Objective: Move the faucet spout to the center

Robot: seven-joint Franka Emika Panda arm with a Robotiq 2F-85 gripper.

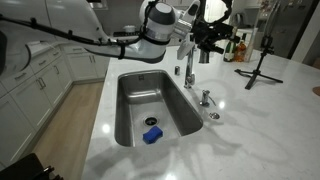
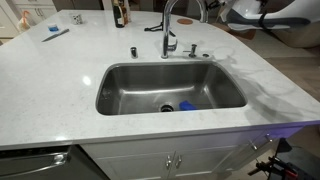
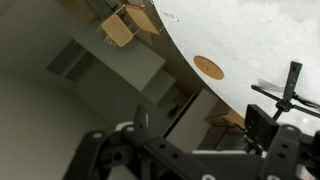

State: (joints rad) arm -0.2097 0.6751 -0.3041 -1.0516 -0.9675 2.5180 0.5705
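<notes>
The arm point(image 1: 152, 22) is glossy white with rounded joints, a black cable point(image 1: 80, 38) runs along it, and its gripper point(image 1: 210, 35) is black with hinged linkages.

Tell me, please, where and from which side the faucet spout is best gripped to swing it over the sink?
Probably the down-turned end of the faucet spout, just above the nozzle, approached from the side facing away from the sink. The tube is thin and round, so a grip can close across it. That end also sits farthest from the upright pivot, giving the most leverage.
</notes>
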